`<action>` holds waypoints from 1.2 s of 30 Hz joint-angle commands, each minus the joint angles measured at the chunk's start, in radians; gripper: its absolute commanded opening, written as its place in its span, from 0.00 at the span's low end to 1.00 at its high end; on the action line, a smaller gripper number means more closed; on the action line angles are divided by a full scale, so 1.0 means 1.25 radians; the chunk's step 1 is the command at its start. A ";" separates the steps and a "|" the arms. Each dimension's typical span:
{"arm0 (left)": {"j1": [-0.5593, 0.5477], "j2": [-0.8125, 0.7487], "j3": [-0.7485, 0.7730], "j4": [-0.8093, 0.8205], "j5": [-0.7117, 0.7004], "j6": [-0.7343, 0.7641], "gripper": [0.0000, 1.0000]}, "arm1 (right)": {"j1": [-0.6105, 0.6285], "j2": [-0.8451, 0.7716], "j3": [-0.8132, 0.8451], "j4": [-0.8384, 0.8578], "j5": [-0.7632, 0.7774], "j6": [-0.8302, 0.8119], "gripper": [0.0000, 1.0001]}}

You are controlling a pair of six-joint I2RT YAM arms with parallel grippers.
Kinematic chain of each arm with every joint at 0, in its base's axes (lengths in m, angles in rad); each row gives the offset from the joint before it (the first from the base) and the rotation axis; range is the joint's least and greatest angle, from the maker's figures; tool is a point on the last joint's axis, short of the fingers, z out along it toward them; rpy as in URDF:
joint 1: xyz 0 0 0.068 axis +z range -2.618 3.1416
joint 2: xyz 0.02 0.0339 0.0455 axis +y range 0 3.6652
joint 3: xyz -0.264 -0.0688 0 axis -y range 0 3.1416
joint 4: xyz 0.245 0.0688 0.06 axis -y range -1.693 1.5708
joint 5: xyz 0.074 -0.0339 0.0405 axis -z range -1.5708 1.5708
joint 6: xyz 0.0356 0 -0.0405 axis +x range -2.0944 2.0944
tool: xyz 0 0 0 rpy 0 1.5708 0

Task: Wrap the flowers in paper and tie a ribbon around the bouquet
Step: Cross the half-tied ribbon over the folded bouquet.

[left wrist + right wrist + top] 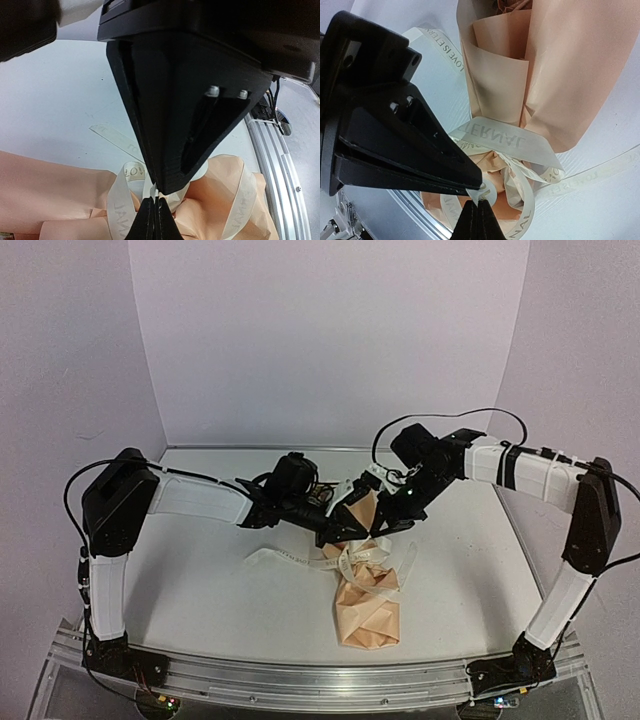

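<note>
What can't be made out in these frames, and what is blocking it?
Flowers: top view, left gripper and right gripper largely cover the bouquet's wide end; wrist views show only paper.
Ribbon knot: wrist views, the opposite gripper covers it.
Ribbon lettering: top view, too small.
Ribbon's tail: right wrist, cut off at the right edge.

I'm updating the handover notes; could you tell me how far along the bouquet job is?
Done: the paper is rolled into a cone, with the ribbon looped round it. In hand: the left claw and right claw are shut at the ribbon's crossing, apparently pinching it. Remaining: a finished, tightened bow isn't visible yet.
</note>
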 commanded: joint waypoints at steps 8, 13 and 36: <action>0.009 -0.028 -0.046 0.157 -0.002 -0.147 0.00 | 0.004 -0.234 -0.354 0.446 0.147 -0.003 0.43; 0.025 -0.027 -0.053 0.182 0.031 -0.201 0.00 | 0.034 -0.288 -0.479 0.562 0.156 -0.076 0.51; 0.047 -0.030 -0.038 0.149 0.083 -0.228 0.00 | 0.176 -0.337 -0.537 0.620 0.149 -0.191 0.52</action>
